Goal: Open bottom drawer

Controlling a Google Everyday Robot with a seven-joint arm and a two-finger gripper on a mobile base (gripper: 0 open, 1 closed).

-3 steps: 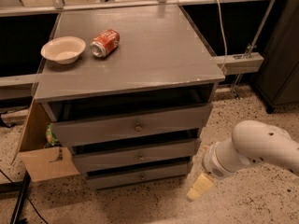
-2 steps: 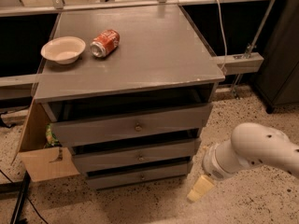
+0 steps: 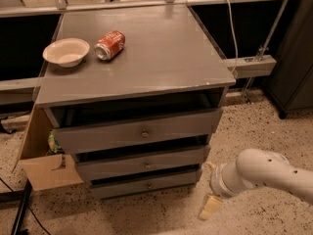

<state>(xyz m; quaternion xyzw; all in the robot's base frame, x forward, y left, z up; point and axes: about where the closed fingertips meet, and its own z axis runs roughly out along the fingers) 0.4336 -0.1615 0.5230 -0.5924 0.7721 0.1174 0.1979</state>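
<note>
Barely anything changes at the bottom drawer [image 3: 127,186] itself. It sits lowest of the three fronts in the grey bench [image 3: 146,48], just above the floor [image 3: 161,219], and it lies where it lay a second ago, at most slightly proud of the frame with a dark gap over its top edge. Its knob [image 3: 148,184] is untouched.

The thin front panel has its long axis running left to right across the view, rising a little toward the right. Its face points out toward the camera and slightly to the right, so the pull would probably have to come straight out along that line.

What does move is the arm [image 3: 266,173]: it has sunk a touch lower and drifted a little to the left. The gripper [image 3: 206,190] hangs near the floor, just off the drawer's right end, beside the panel and not in front of the knob. Its fingers [image 3: 210,207] look spread apart, with nothing between them.

I judge the opening not yet begun. The gripper looks to be only coming down to the drawer's level, and it would need to travel left to the knob.
</note>
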